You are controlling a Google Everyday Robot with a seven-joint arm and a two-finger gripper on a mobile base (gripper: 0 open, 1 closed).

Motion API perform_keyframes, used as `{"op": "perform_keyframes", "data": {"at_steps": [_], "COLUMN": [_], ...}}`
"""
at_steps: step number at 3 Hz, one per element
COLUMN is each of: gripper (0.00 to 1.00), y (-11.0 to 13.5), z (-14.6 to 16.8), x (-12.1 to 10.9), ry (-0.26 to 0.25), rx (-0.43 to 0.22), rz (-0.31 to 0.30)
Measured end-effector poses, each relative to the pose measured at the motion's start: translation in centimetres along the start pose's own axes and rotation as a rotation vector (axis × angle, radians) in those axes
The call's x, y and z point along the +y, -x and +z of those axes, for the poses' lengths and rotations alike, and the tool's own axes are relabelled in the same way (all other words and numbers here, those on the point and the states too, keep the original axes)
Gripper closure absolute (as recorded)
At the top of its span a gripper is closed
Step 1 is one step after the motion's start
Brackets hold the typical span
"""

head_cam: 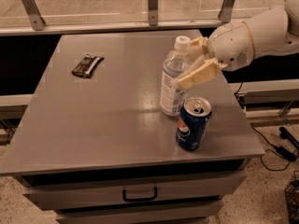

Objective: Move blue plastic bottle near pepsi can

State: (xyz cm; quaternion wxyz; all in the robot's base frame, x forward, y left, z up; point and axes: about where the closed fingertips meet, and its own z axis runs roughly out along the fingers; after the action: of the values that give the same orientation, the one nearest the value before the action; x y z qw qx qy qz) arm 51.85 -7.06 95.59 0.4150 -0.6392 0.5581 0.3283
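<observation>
Blue plastic bottle point(174, 80) stands upright on the table point(103, 125), right of centre, just behind the pepsi can point(193, 123); placement appears done. Pincer point(186, 63), spread, sits against the bottle's upper right; only withdrawal remains.
</observation>
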Motion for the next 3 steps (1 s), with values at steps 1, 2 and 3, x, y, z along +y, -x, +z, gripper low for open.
{"op": "perform_keyframes", "data": {"at_steps": [1, 2, 3], "gripper": [0.12, 0.00, 0.00], "y": [-0.50, -0.87, -0.87], "z": [0.21, 0.39, 0.37], "x": [0.46, 0.66, 0.61], "ry": [0.013, 0.022, 0.021], "rx": [-0.003, 0.000, 0.002], "rz": [-0.014, -0.020, -0.022]}}
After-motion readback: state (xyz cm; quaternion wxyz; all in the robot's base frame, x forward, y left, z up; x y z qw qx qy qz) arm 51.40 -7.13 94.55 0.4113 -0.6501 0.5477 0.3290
